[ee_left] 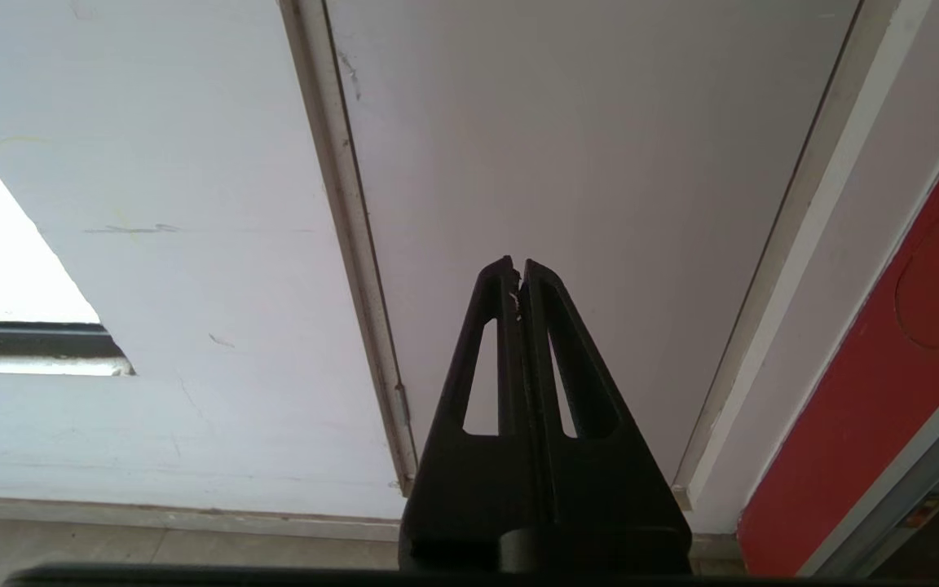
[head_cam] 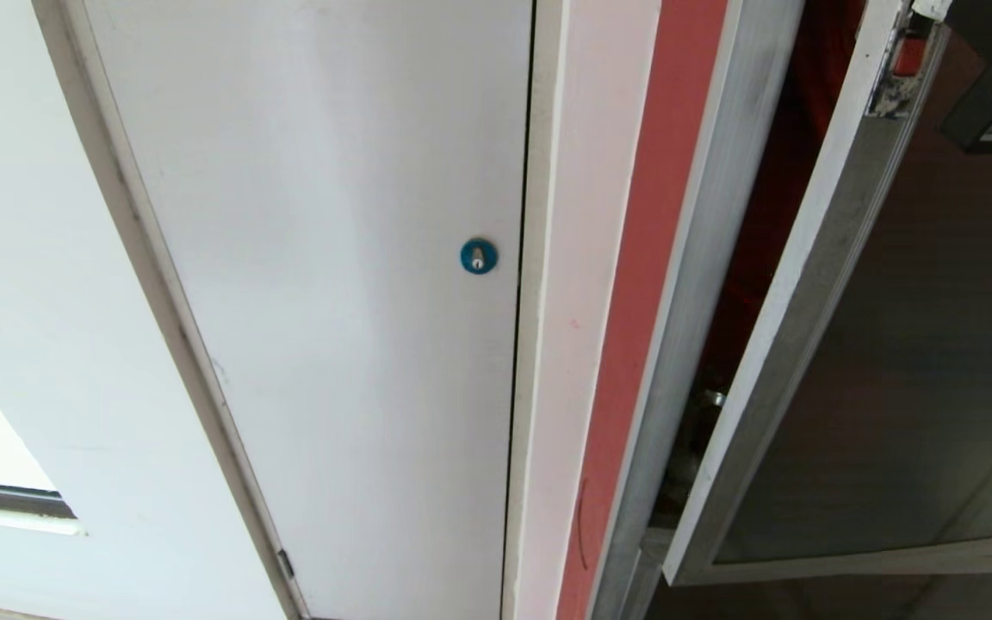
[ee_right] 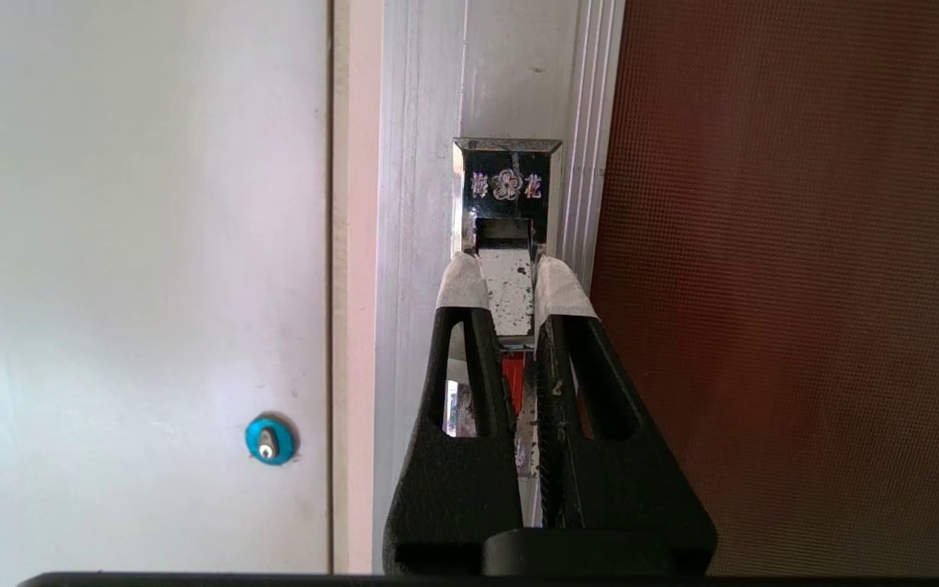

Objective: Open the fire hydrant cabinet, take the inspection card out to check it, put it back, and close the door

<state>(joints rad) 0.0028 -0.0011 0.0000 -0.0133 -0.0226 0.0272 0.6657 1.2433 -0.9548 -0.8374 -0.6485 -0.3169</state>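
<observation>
Two Chinese characters flank a flower stamp on the chrome latch (ee_right: 507,236). Right gripper (ee_right: 507,281), nearly closed, pinches the latch tab at the door (head_cam: 875,370) edge. Door ajar from cabinet (head_cam: 685,284). Left gripper (ee_left: 518,273) closed, empty, facing white panel (ee_left: 584,163).

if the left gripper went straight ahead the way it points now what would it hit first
Most likely the white panel door: the shut left gripper points squarely at its plain face, nothing showing between, though the gap is hard to judge.

Building corridor: fire hydrant cabinet (head_cam: 677,284).
</observation>
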